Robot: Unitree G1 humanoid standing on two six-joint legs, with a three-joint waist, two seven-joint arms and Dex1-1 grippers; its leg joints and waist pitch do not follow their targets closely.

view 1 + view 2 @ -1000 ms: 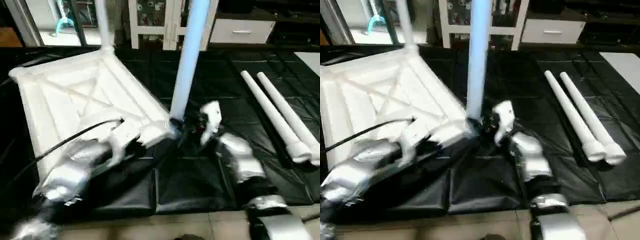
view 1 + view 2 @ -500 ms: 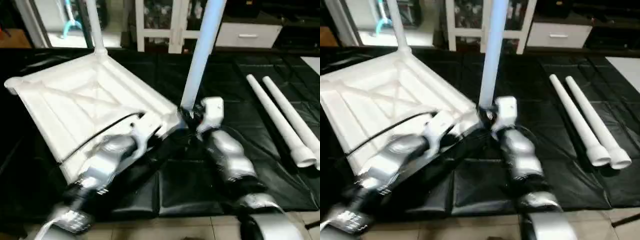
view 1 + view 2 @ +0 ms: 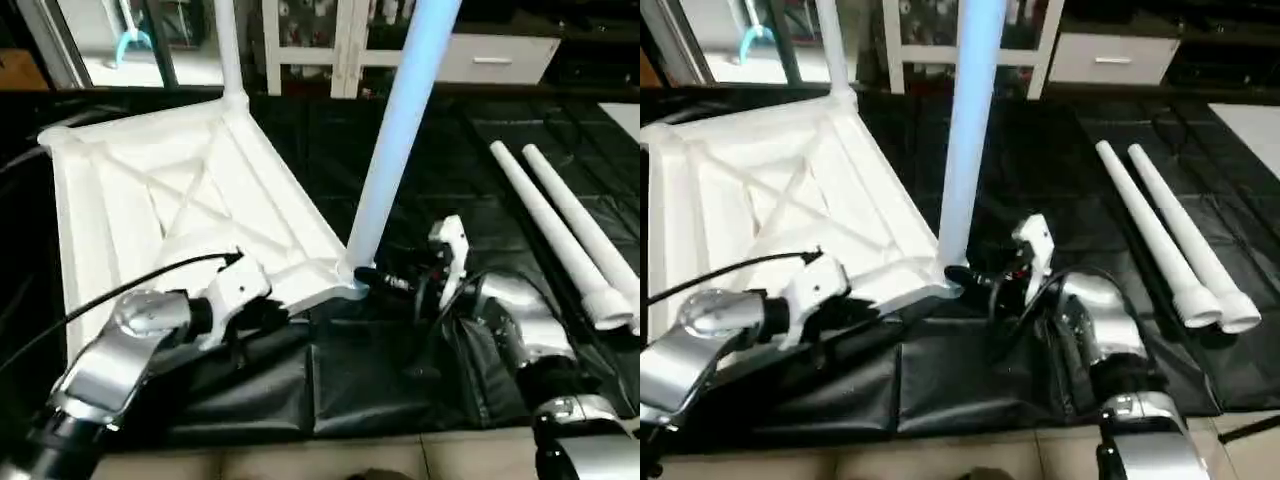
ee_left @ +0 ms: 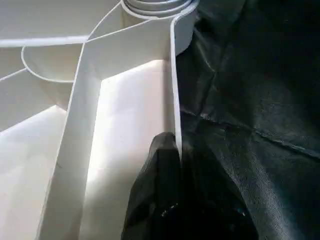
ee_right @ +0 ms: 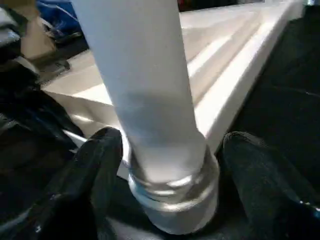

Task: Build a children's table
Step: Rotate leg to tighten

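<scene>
At near corner socket – right gripper (image 5: 165, 165) spread either side of leg (image 5: 145, 85); left gripper (image 4: 172, 165) pinching tabletop rim (image 4: 175, 100).

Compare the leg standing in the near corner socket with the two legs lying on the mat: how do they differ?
The near-corner leg stands upright, its base seated in the table top; the two loose legs lie flat, side by side, on the black mat. The right tool sits at the standing leg's base, fingers apart on either side; nothing touches the loose pair. All three are white tapered tubes.
</scene>
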